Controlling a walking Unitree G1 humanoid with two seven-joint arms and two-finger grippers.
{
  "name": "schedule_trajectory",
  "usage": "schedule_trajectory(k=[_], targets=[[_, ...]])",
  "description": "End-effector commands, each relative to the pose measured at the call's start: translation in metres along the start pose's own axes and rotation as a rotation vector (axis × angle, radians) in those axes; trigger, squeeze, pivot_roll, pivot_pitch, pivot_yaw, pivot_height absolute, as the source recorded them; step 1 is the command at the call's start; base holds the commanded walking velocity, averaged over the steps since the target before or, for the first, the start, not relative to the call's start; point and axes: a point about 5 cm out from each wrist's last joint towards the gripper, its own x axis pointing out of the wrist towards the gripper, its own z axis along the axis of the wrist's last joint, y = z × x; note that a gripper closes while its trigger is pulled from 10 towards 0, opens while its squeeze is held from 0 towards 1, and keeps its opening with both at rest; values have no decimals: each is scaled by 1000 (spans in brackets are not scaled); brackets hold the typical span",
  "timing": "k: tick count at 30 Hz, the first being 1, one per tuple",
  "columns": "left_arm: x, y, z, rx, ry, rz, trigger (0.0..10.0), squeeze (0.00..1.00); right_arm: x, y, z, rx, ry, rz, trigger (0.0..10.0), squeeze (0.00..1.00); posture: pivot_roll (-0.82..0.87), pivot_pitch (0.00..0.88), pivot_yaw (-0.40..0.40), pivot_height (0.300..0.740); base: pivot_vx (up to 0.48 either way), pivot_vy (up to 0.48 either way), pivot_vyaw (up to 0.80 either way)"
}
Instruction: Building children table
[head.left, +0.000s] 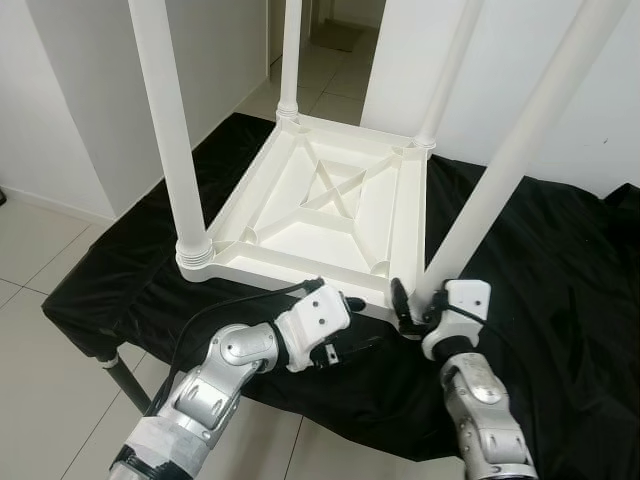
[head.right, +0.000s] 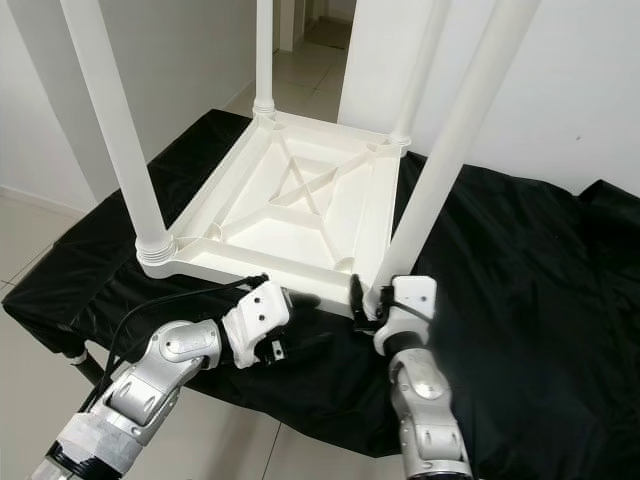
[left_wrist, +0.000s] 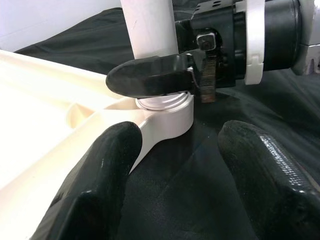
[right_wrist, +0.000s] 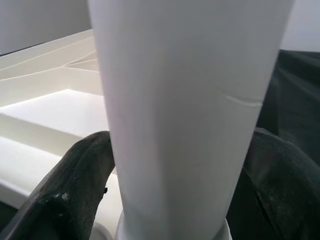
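Upside down, one white children's table (head.left: 330, 215) shows four legs; right gripper (head.left: 418, 303) clamps the near-right leg (head.left: 500, 190), left gripper (head.left: 355, 320) gapes empty beside it.

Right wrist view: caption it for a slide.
Right claw closed around the white table leg at its socket, upturned tabletop behind.
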Motion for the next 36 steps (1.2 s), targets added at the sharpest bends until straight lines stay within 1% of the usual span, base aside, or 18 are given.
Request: schedule_trajectory(k=[1, 3, 5, 6, 8, 9, 11, 14, 18, 21, 22, 24, 25, 34, 35, 36], targets=[[1, 1, -1, -4, 5, 2, 10000, 0, -2, -1, -3, 8, 4, 9, 10000, 0, 29, 0, -81, 740, 0, 0, 0], [1, 1, -1, -3, 6, 2, 10000, 0, -3, -3, -3, -1, -1, 34, 10000, 0, 29, 0, -82, 740, 0, 0, 0], [2, 3, 0, 4, 6, -2, 10000, 0, -2, -10, -3, -28, -8, 118, 10000, 0, 27, 0, -81, 740, 0, 0, 0], [2, 3, 0, 4, 6, -2, 10000, 0, -2, -10, -3, -28, -8, 118, 10000, 0, 27, 0, -81, 740, 0, 0, 0], [2, 4, 0, 9, 6, -5, 10000, 0, 0, -17, 0, -53, -14, 190, 10000, 0, 27, 0, -79, 740, 0, 0, 0], [2, 4, 0, 9, 6, -5, 10000, 0, 0, -17, 0, -53, -14, 190, 10000, 0, 27, 0, -79, 740, 0, 0, 0], [3, 5, 1, 11, 6, -6, 10000, 0, 2, -19, 2, -68, -13, 246, 10000, 0, 26, 0, -74, 740, 0, 0, 0], [3, 5, 1, 13, 5, -7, 10000, 0, 3, -19, 2, -66, -5, 279, 10000, 0, 27, 0, -76, 740, 0, 0, 0], [3, 4, 2, 12, 2, -9, 10000, 0, 6, -19, 0, -89, 35, 410, 10000, 0, 23, 0, -73, 740, 0, 0, 0], [4, 4, 3, 11, 0, -10, 10000, 0, 7, -19, -1, -97, 47, 436, 9882, 0, 22, 0, -74, 740, 0, 0, 0], [4, 4, 3, 9, -1, -11, 10000, 0, 9, -19, -3, -103, 55, 449, 3569, 0, 20, 0, -74, 740, 0, 0, 0], [5, 4, 3, 8, -2, -11, 10000, 0, 9, -19, -4, -108, 60, 456, 3569, 0, 21, 0, -73, 740, 0, 0, 0], [5, 4, 3, 9, -4, -11, 10000, 0, 11, -20, -5, -112, 64, 470, 0, 0, 22, 0, -75, 740, 0, 0, 0], [7, 10, 6, 12, -14, 15, 10000, 0, 12, -24, -7, -94, 74, 489, 0, 0, 22, 0, -69, 740, 0, 0, 0], [7, 11, 7, 11, -15, 20, 10000, 0, 12, -25, -7, -73, 72, 480, 4000, 0, 23, 0, -67, 740, 0, 0, 0], [7, 11, 7, 11, -15, 20, 10000, 0, 12, -25, -7, -73, 72, 480, 4000, 0, 23, 0, -67, 740, 0, 0, 0]])
